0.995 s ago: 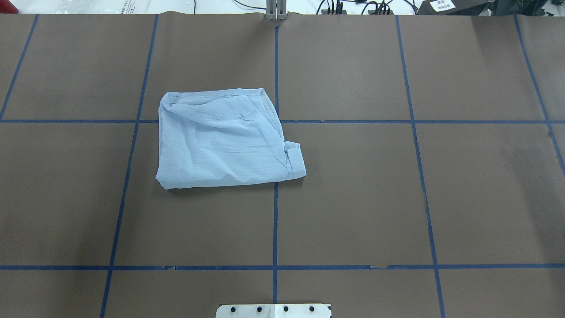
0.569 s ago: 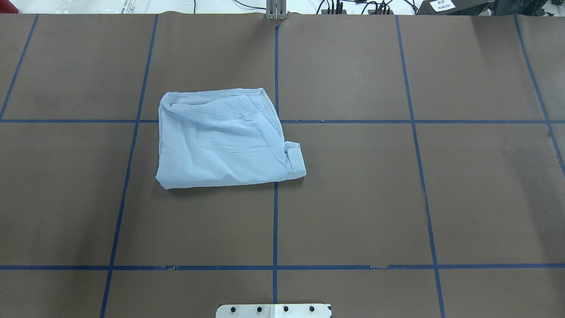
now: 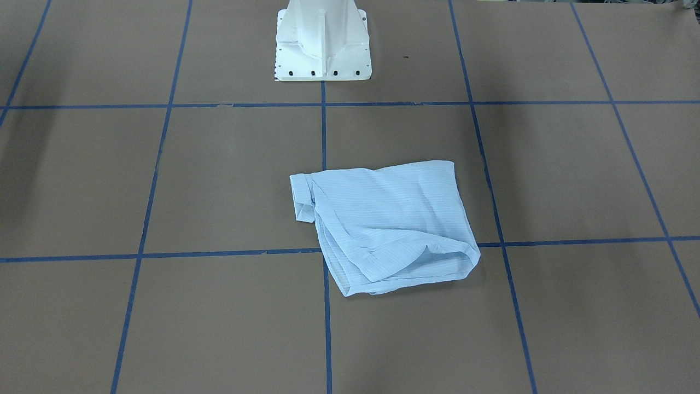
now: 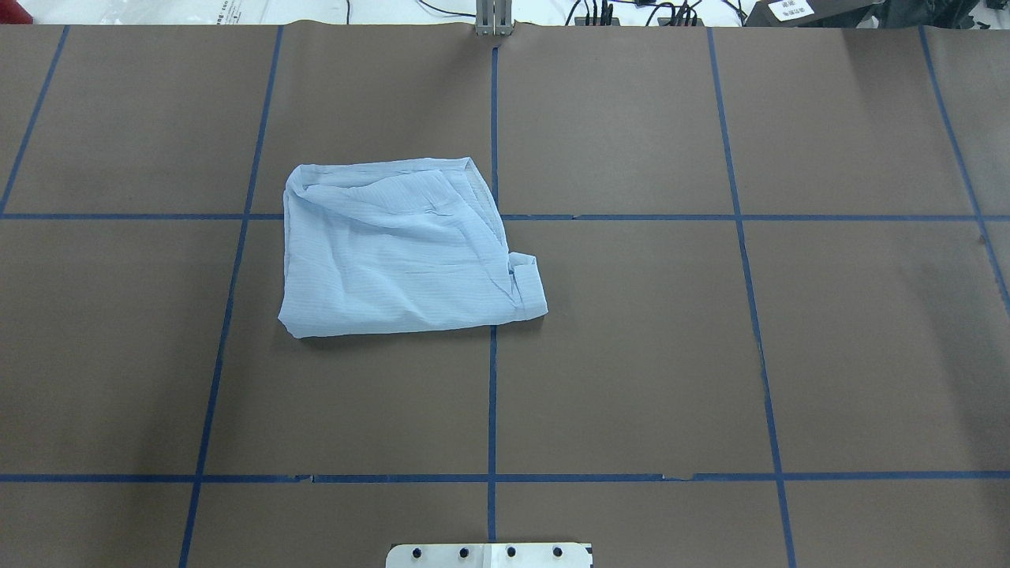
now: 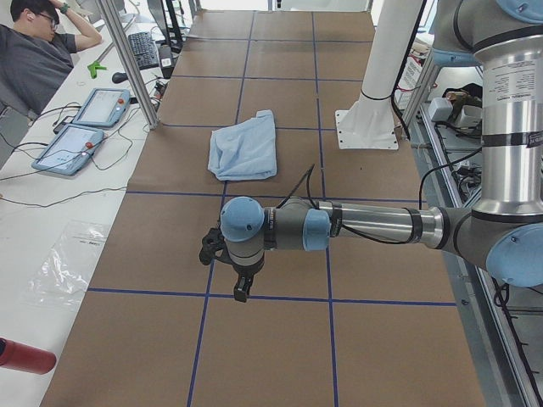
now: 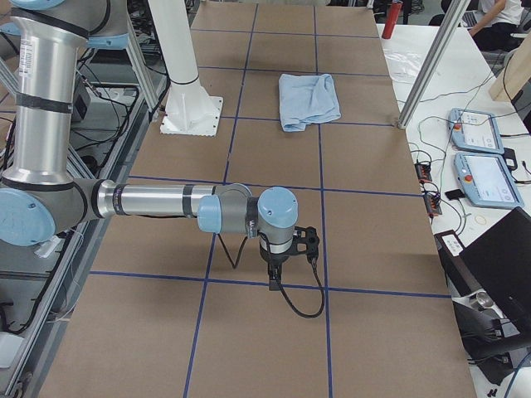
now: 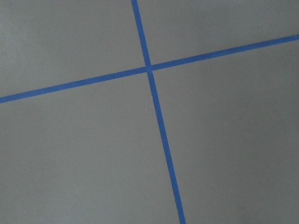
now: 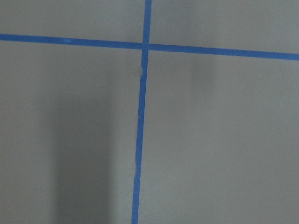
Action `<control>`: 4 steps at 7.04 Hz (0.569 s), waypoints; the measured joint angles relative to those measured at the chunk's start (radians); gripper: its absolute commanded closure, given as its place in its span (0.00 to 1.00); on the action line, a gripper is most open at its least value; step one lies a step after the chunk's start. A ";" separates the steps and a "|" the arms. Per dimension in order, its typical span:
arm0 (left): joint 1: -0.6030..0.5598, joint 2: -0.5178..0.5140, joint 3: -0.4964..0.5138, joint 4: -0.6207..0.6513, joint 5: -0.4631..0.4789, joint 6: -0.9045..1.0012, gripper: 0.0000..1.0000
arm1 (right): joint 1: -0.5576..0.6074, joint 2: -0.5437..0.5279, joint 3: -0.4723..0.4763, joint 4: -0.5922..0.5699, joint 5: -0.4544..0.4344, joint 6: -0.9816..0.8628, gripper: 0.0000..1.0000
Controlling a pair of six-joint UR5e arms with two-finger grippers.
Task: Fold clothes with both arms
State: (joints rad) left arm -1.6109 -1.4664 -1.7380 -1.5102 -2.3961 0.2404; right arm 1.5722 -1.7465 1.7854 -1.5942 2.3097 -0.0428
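The pale light-blue shirt lies folded into a rough rectangle on the brown table, left of the centre tape line. It also shows in the front-facing view, the left view and the right view. My left gripper shows only in the left view, pointing down over bare table far from the shirt. My right gripper shows only in the right view, likewise over bare table. I cannot tell whether either is open or shut. Both wrist views show only table and tape.
The table is covered in brown paper with a blue tape grid. The white pedestal base stands at the robot's edge. A person, tablets and metal posts are beside the far edge.
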 measured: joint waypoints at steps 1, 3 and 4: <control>0.000 0.000 0.000 0.000 0.001 -0.001 0.00 | 0.004 0.000 0.005 0.001 0.002 0.000 0.00; 0.000 0.001 0.001 0.000 0.001 -0.001 0.00 | 0.006 -0.001 0.006 0.005 0.003 0.001 0.00; 0.000 0.001 0.000 0.000 0.002 -0.001 0.00 | 0.006 -0.001 0.005 0.006 0.002 0.002 0.00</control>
State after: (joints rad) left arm -1.6107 -1.4652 -1.7377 -1.5099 -2.3946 0.2393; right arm 1.5777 -1.7472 1.7908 -1.5881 2.3122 -0.0406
